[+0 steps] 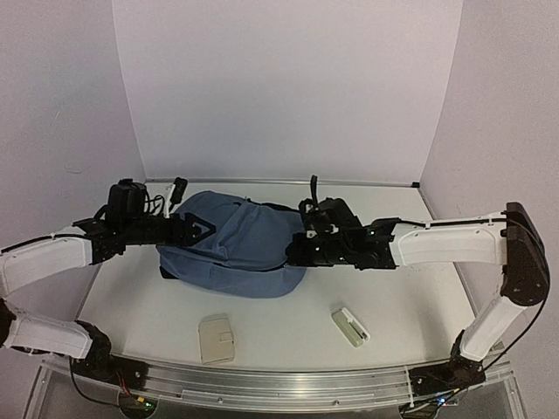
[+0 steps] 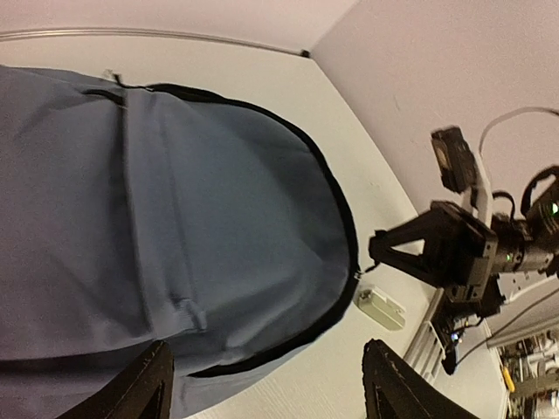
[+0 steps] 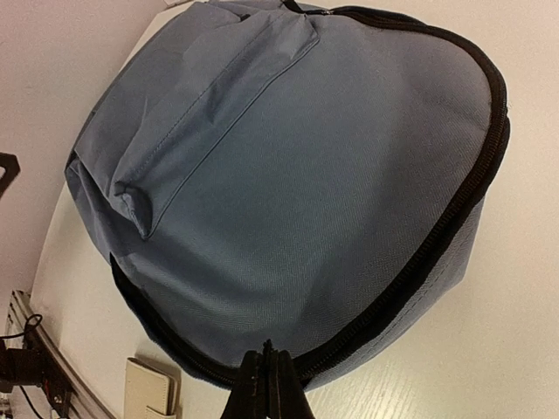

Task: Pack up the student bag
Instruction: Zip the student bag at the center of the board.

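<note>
A: Status?
B: Bag lies flat on the bench. Zip looks closed wherever it shows.
A: Hands?
B: Left hand is wide, at the bag's left side, holding nothing. Right hand is pinched tight against the zip on the bag's right side. Can't tell if it has the puller.
A: Step?
B: Opening the bag, I'd say. Wallet and white case sit in front of the bag, unpacked.
A: Next?
B: Likely left pins the fabric and right drags the zip along the curve.
</note>
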Controlling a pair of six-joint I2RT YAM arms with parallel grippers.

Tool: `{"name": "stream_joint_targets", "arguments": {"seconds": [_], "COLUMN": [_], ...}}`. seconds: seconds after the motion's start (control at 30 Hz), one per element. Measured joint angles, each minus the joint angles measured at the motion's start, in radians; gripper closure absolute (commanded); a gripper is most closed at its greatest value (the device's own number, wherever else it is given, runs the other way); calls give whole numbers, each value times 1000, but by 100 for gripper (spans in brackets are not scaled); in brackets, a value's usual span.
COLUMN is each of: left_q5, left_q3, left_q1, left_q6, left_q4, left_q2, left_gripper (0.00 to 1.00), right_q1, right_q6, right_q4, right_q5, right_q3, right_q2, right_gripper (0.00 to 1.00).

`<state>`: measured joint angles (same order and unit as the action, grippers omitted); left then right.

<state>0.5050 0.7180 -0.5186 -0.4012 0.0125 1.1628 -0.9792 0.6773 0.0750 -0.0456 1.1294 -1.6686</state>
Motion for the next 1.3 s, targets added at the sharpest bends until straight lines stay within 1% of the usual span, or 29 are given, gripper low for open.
{"name": "stream_joint_targets", "arguments": {"seconds": [0.13,0.33,0.47,0.7,0.87,1.07,1.17,1.3], "left_q5": [13,15,-4,-78,-123,-161,-172,-184], "left_q3": [9,79,109,145,182,205,212,215], "left_q1": [-123,-192,-251,-335,-360,-383,-389,-393], "left_q6": [49,100,137,188,210,227,231,234], "left_q4": [-80,-139,-164,-180,-176,-174,-175,-171], "left_q2": [136,297,344,394,457,487,501,514], "left_gripper": [26,27,30,43,52,64,71,84], "right_q1": [16,36,55,72,75,76,76,79], "right_q6": [12,32,45,61,65,69,72,76], "right_q4": [-20,-59,-79,-97,-111,-114,-118,-119], "right_q5": [36,84,109,144,160,168,170,171], "right_q3": [-22,-63,-85,-96,-96,-96,-96,-96], "right_q2": [9,36,46,46,46,46,46,46], "right_gripper": [100,100,100,100,100,100,100,100]}}
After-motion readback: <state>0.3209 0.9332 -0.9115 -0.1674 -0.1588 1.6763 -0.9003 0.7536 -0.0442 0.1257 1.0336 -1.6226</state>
